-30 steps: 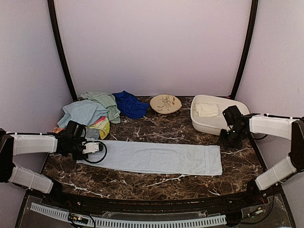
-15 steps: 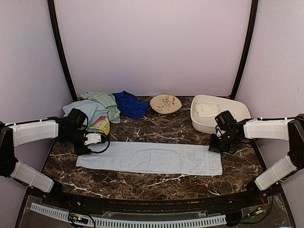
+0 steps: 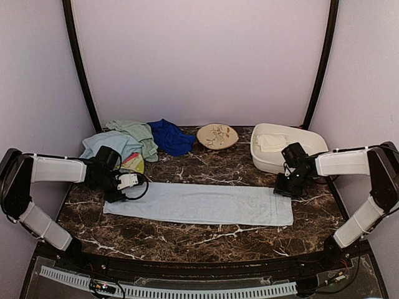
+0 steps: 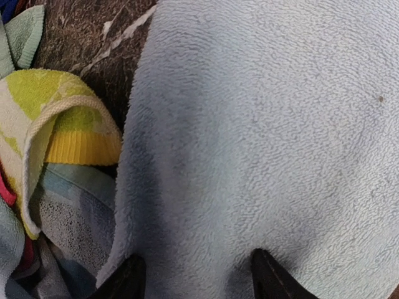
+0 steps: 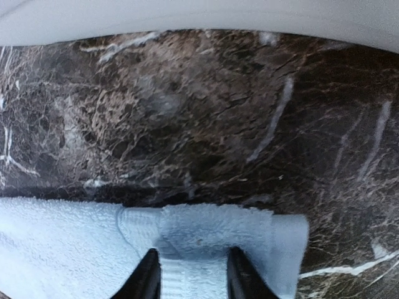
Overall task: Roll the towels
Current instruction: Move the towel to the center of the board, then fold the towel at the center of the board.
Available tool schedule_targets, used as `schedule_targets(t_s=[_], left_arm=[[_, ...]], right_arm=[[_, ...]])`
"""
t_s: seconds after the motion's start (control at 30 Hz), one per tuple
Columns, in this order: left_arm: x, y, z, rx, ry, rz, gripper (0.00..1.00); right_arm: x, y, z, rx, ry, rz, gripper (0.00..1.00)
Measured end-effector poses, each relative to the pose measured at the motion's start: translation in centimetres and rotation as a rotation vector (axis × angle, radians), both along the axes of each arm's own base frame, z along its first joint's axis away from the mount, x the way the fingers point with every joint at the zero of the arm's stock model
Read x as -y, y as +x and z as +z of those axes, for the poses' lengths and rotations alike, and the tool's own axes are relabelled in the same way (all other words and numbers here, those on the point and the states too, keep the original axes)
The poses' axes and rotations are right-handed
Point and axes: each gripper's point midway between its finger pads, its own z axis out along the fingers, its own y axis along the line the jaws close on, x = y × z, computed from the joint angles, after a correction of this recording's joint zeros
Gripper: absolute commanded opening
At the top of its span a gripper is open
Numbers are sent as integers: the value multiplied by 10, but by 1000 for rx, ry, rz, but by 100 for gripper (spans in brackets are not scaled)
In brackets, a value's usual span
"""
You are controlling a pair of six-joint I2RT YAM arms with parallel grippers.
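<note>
Early days — light blue towel (image 3: 199, 205) lies flat, unrolled on the counter (image 3: 206, 240), both jaws parted at its ends, gripping nothing.

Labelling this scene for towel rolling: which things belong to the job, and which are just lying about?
For the job: flat light blue towel; heaped towels; cream towel.
Lying about: white tub; patterned plate.
</note>
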Motion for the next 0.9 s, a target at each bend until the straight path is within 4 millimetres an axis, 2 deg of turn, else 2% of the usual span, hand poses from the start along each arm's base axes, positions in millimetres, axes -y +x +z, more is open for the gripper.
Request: schedule_targets(t_s=[0.13, 0.27, 0.37, 0.47, 0.6, 0.77, 0.9], left_arm=[[3, -2, 5, 1, -30, 2, 71], [8, -26, 9, -80, -82, -16, 76], [12, -37, 21, -100, -115, -32, 77], [13, -39, 30, -96, -126, -38, 77], [7, -42, 29, -105, -109, -40, 76], [0, -51, 18, -127, -74, -43, 75], [-8, -58, 8, -143, -35, -48, 74]], right_arm=[[15, -1, 8, 12, -60, -25, 75], [27, -3, 26, 53, -96, -48, 81], [30, -3, 30, 68, -100, -59, 81], [34, -10, 17, 32, -107, -62, 81], [35, -17, -4, -25, -121, -46, 78], [31, -2, -4, 6, -121, -27, 56], [21, 3, -3, 23, -75, -7, 51]])
